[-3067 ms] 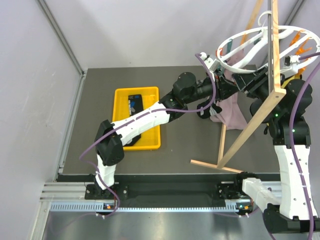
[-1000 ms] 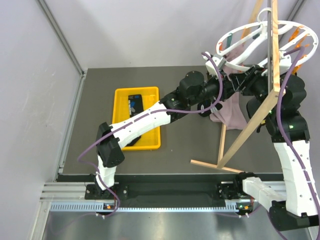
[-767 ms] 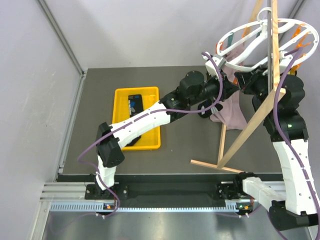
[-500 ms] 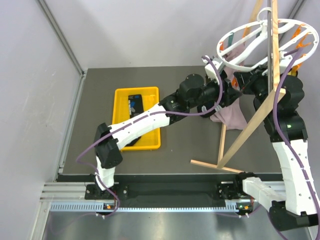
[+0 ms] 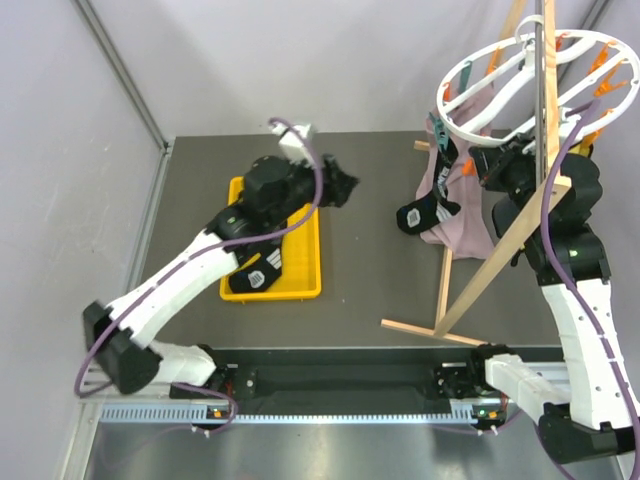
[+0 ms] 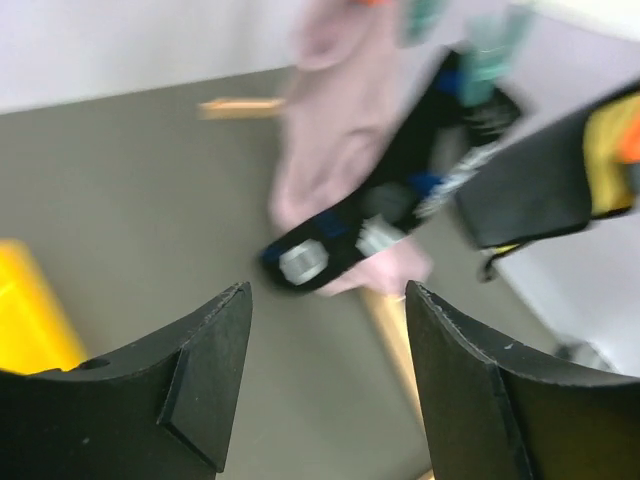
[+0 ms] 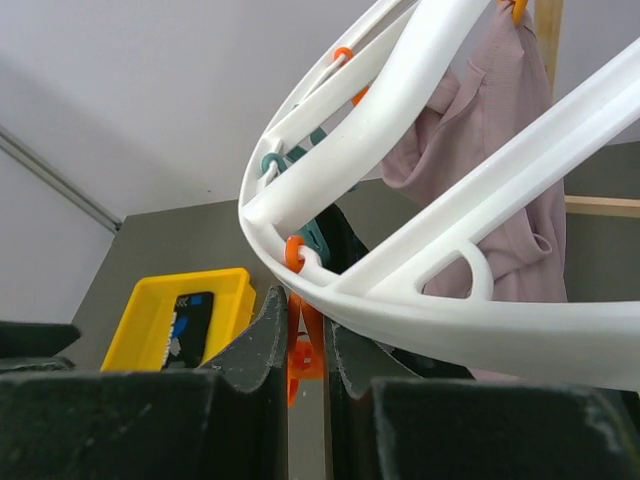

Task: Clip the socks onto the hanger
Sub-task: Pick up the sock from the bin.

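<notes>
- The right gripper [image 7: 305, 320] reaches up under the large round white plastic hanger [image 7: 520, 320]. Its jaws are narrowed onto an orange clip [image 7: 300, 352] on the rim, probably to squeeze it open for the next sock.
- One long black sock with grey and white patches [image 5: 420, 213] hangs limp from a teal plastic clip [image 5: 437, 130] on the ring's near-left rim. It drapes against a soft pink-mauve cloth garment [image 5: 458, 228].
- The second sock [image 5: 252, 277] lies stretched out along the yellow rectangular plastic tray [image 5: 305, 285], so the task looks about half done.
- The left gripper [image 6: 328, 290] hovers above the tray's far right corner, fingers spread wide with nothing between them. It seems placed to go down for that remaining sock.
- The ring is rigid and smooth with curved spokes. It hangs tilted from a slim light wooden frame [image 5: 500, 260] on the matte grey table [image 5: 370, 280].
</notes>
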Robot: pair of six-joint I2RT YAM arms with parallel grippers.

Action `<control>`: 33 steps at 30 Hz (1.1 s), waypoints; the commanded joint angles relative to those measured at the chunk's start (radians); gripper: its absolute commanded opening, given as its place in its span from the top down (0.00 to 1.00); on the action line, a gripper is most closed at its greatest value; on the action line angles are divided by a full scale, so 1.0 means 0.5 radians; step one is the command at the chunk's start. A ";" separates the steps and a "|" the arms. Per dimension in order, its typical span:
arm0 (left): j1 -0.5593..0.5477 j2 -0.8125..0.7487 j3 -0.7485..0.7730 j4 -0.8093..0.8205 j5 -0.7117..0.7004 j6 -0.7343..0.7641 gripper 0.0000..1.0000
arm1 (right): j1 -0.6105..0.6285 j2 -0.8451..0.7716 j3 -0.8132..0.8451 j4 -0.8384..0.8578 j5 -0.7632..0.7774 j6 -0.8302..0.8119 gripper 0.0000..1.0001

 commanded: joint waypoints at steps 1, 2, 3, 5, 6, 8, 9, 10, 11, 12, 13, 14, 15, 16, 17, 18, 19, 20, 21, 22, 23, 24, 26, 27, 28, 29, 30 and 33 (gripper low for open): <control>0.108 -0.349 -0.240 -0.389 -0.239 0.004 0.32 | 0.034 -0.032 -0.012 -0.070 0.034 -0.031 1.00; 0.132 -0.401 -0.273 -0.478 -0.322 -0.002 0.32 | 0.037 -0.029 -0.012 -0.070 0.046 -0.037 1.00; 0.169 -0.447 -0.332 -0.555 -0.444 -0.009 0.31 | 0.037 -0.023 -0.015 -0.064 0.043 -0.040 1.00; 0.203 -0.554 -0.384 -0.769 -0.534 0.004 0.30 | 0.034 -0.017 -0.027 -0.046 0.022 -0.043 1.00; 0.228 -0.588 -0.427 -0.834 -0.589 0.013 0.29 | 0.034 -0.013 -0.052 -0.022 0.013 -0.043 1.00; 0.264 -0.595 -0.449 -1.012 -0.632 -0.014 0.28 | 0.034 -0.026 -0.116 0.012 0.004 -0.046 1.00; 0.304 -0.573 -0.458 -1.064 -0.669 -0.036 0.28 | 0.037 -0.032 -0.144 0.052 -0.003 -0.046 1.00; 0.326 -0.552 -0.461 -1.134 -0.678 -0.060 0.28 | 0.037 -0.041 -0.168 0.070 0.007 -0.068 1.00; 0.347 -0.531 -0.461 -1.144 -0.675 -0.097 0.28 | 0.034 -0.044 -0.199 0.074 0.016 -0.083 1.00; 0.381 -0.476 -0.461 -1.147 -0.672 -0.113 0.29 | 0.034 -0.038 -0.214 0.077 0.019 -0.098 1.00; 0.393 -0.439 -0.455 -1.141 -0.666 -0.131 0.30 | 0.037 -0.038 -0.224 0.074 0.031 -0.138 1.00; 0.406 -0.396 -0.443 -1.123 -0.657 -0.174 0.30 | 0.037 -0.035 -0.242 0.077 0.055 -0.163 1.00; 0.421 -0.295 -0.406 -1.123 -0.648 -0.196 0.30 | 0.034 -0.032 -0.251 0.077 0.065 -0.181 1.00; 0.427 -0.245 -0.381 -1.123 -0.660 -0.220 0.30 | 0.034 -0.029 -0.263 0.074 0.074 -0.212 1.00; 0.442 -0.190 -0.330 -1.120 -0.669 -0.293 0.30 | 0.034 -0.029 -0.279 0.080 0.083 -0.221 1.00; 0.452 -0.090 -0.305 -1.123 -0.675 -0.333 0.30 | 0.034 -0.023 -0.285 0.092 0.077 -0.227 1.00; 0.461 -0.040 -0.283 -1.108 -0.657 -0.364 0.30 | 0.034 -0.014 -0.288 0.092 0.062 -0.234 1.00; 0.470 0.012 -0.259 -1.092 -0.626 -0.416 0.30 | 0.037 -0.010 -0.288 0.095 0.044 -0.228 1.00; 0.491 0.125 -0.189 -1.089 -0.608 -0.435 0.30 | 0.034 -0.001 -0.291 0.104 0.022 -0.224 1.00; 0.501 0.190 -0.136 -1.116 -0.596 -0.453 0.30 | 0.037 0.011 -0.294 0.113 -0.018 -0.221 1.00; 0.507 0.257 -0.020 -1.144 -0.617 -0.472 0.30 | 0.034 0.017 -0.294 0.114 -0.030 -0.221 1.00; 0.516 0.398 0.042 -1.214 -0.638 -0.478 0.30 | 0.034 0.023 -0.288 0.101 -0.036 -0.221 1.00; 0.556 0.631 0.261 -1.294 -0.672 -0.478 0.29 | 0.034 0.020 -0.288 0.101 -0.030 -0.221 1.00; 0.574 0.708 0.351 -1.416 -0.699 -0.475 0.30 | 0.034 0.014 -0.291 0.098 -0.021 -0.218 1.00; 0.590 0.782 0.443 -1.475 -0.730 -0.478 0.30 | 0.034 0.005 -0.291 0.098 -0.009 -0.218 1.00; 0.614 0.913 0.608 -1.533 -0.800 -0.481 0.30 | 0.034 -0.001 -0.291 0.101 -0.003 -0.218 1.00; 0.630 0.969 0.683 -1.570 -0.831 -0.472 0.29 | 0.037 -0.001 -0.285 0.092 -0.003 -0.227 1.00; 0.669 1.120 0.864 -1.559 -0.884 -0.438 0.29 | 0.037 -0.016 -0.279 0.086 0.000 -0.218 1.00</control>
